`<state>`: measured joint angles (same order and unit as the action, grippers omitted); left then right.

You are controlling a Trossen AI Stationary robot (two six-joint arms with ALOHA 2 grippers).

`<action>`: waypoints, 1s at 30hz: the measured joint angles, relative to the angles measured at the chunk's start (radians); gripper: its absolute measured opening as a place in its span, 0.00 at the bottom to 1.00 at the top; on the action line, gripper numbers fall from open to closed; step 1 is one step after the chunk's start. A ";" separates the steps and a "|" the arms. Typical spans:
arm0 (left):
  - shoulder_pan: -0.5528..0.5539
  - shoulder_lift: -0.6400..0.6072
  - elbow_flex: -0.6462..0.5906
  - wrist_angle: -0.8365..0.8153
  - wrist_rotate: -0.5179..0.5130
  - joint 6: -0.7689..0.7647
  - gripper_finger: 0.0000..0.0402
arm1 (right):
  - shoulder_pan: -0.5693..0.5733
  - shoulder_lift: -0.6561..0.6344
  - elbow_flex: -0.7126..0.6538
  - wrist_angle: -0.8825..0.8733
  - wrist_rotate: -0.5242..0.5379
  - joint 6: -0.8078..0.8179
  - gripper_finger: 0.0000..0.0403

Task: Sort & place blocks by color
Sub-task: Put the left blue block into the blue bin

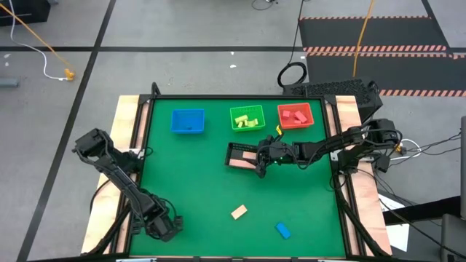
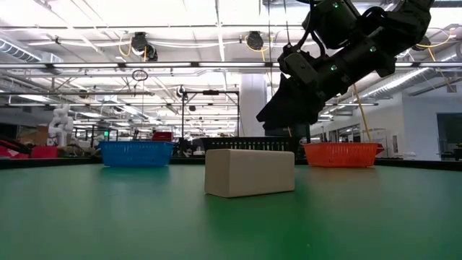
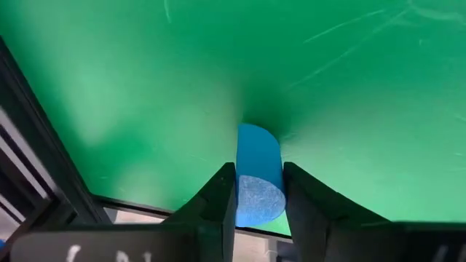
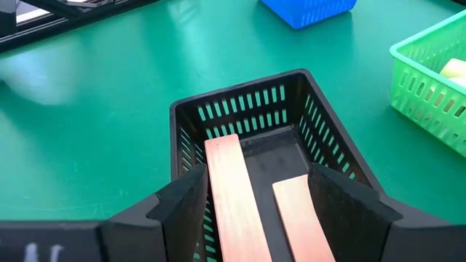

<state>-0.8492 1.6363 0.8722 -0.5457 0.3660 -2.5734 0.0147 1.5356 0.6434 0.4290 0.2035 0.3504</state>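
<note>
Blocks, by colour: a tan block (image 1: 239,212) lies loose on the green table (image 1: 189,182) near the front edge, w/ a blue block (image 1: 282,231) just right of it and closer to the edge, the two apart. In the low view the tan block (image 2: 250,172) sits in the foreground, flat on the mat. Yellow-green blocks (image 1: 249,120) are in the green tray (image 1: 247,118); red blocks (image 1: 294,115) are in the red tray (image 1: 295,116). Blue tray (image 1: 187,121) is left of the green one, all 3 in a row at the back of the table; can't tell what's inside it.

Black mesh tray (image 1: 243,156) sits mid-table, in front of the green tray. Two long tan bars lie in it side by side: the tan bar (image 4: 233,200) and a second tan bar (image 4: 302,218).

Right gripper (image 1: 262,161) is over the near-right end of the mesh tray, arm reaching in from the right edge. Right wrist view: its fingers (image 4: 186,211) are spread wide, straddling both bars; whether they touch a bar, can't tell.

Left gripper (image 1: 164,229) is low at the front-left corner of the table. Left wrist view: its fingers (image 3: 218,200) are clamped on a blue cylinder (image 3: 258,175), rounded piece w/ a flat end facing the camera, just over the mat by the table's black frame (image 3: 36,167).
</note>
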 joint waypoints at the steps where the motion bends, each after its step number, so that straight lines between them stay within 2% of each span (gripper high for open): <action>1: 0.003 0.000 0.000 0.000 0.000 0.003 0.22 | 0.000 0.000 0.000 0.000 0.000 0.000 0.57; 4: 0.017 0.000 0.000 0.002 -0.020 0.023 0.22 | 0.000 0.000 0.000 0.000 0.000 0.000 0.57; 10: 0.105 -0.002 0.001 0.040 -0.128 0.181 0.22 | 0.000 0.000 0.000 0.006 0.000 0.000 0.57; 20: 0.372 -0.003 0.001 0.155 -0.293 0.674 0.22 | 0.000 0.000 0.000 0.013 -0.003 0.004 0.57; 23: 0.449 -0.012 0.000 0.270 -0.351 0.838 0.22 | 0.000 0.000 0.000 0.026 -0.077 0.016 0.57; 30: 0.594 -0.036 0.001 0.650 -0.530 1.244 0.22 | 0.000 0.000 0.000 0.123 -0.345 0.061 0.57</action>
<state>-0.2556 1.6005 0.8730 0.1042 -0.1635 -1.3291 0.0147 1.5352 0.6434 0.5516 -0.1416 0.4118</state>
